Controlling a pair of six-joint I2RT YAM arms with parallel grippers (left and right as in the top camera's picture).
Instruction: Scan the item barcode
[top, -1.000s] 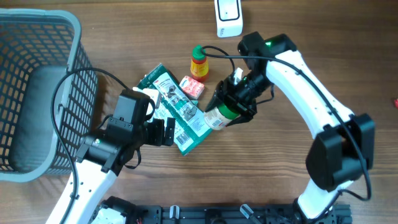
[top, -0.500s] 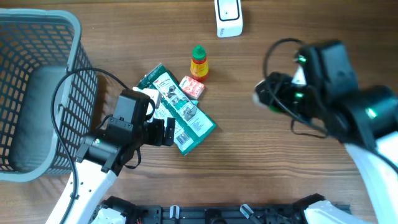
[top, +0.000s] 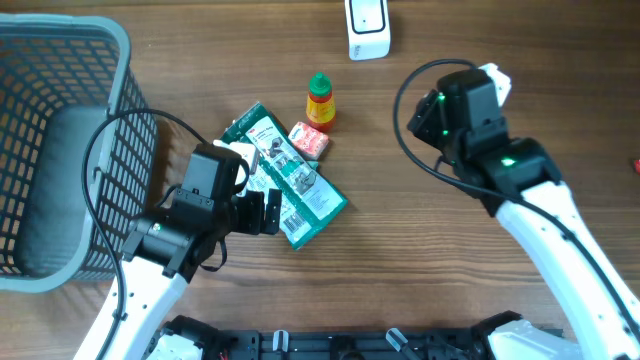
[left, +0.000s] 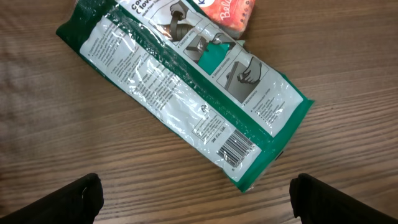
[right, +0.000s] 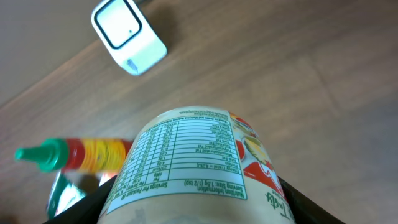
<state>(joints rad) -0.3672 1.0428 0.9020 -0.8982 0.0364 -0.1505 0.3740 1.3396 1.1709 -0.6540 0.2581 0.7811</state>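
Note:
My right gripper (right: 196, 208) is shut on a pale jar (right: 193, 168) whose nutrition label faces the wrist camera. The black fingers (right: 84, 208) press on both of its sides. Ahead of the jar, the white barcode scanner (right: 129, 34) lies on the wood; overhead it is at the table's far edge (top: 367, 28). From above, the raised right gripper (top: 462, 105) hides most of the jar. My left gripper (left: 199, 202) hangs open over the table just below a green and white packet (left: 180, 87), whose barcode faces up.
A grey mesh basket (top: 118, 45) stands at the left. A small red and yellow bottle with a green cap (top: 319, 100) and a pink packet (top: 309, 139) lie by the green packet (top: 285, 175). The table's right side shows bare wood.
The right arm has lifted the jar from beside the green packet, swung it right and raised it towards the scanner side. The left arm has not moved.

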